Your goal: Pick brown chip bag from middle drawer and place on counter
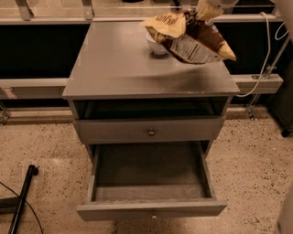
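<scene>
tool (205, 11), cropped at top, grips brown chip bag (196, 43) half-hiding bowl (154, 46).

**Cream Wedge, White Housing**

The end effector (207, 10), at the picture's top edge right of centre, is a smooth, pale cream wedge tapering downward beneath a rounded white housing that the edge cuts off.

A speckled tan floor (41, 137) lies under a grey cabinet (146, 130), with a dark wall (36, 50) and pale rail (27, 84) behind, a white cable (266, 50) at the right, and the gripper (207, 10) at the top edge.
</scene>
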`<state>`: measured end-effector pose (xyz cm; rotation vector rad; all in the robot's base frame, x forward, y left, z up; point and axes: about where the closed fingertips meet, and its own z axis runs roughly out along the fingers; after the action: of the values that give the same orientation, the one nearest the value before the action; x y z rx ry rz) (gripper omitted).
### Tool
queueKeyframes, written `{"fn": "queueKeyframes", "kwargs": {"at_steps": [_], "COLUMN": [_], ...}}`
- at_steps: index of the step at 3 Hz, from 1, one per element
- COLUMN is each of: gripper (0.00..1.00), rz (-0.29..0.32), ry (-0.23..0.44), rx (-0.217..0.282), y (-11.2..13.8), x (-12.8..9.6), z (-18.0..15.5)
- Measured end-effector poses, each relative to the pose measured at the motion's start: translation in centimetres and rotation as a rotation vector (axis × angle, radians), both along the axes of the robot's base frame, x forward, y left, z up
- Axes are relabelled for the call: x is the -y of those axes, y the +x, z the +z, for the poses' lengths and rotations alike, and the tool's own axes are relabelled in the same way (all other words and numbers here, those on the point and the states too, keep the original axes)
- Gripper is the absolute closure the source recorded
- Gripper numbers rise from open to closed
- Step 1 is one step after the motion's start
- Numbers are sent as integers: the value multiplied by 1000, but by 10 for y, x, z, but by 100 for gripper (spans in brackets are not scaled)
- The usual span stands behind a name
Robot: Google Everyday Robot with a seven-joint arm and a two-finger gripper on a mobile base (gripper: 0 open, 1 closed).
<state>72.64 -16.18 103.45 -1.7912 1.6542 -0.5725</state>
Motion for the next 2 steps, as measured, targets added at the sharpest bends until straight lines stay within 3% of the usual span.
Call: {"fn": "queueKeyframes", "kwargs": {"at_steps": [1,2], "gripper": [85,54], "rz": [-32,-35], "ry": [-31,-34], "rx": [-62,-73], "y": [27,30], "x": [0,-1], "z": [-34,-40]}}
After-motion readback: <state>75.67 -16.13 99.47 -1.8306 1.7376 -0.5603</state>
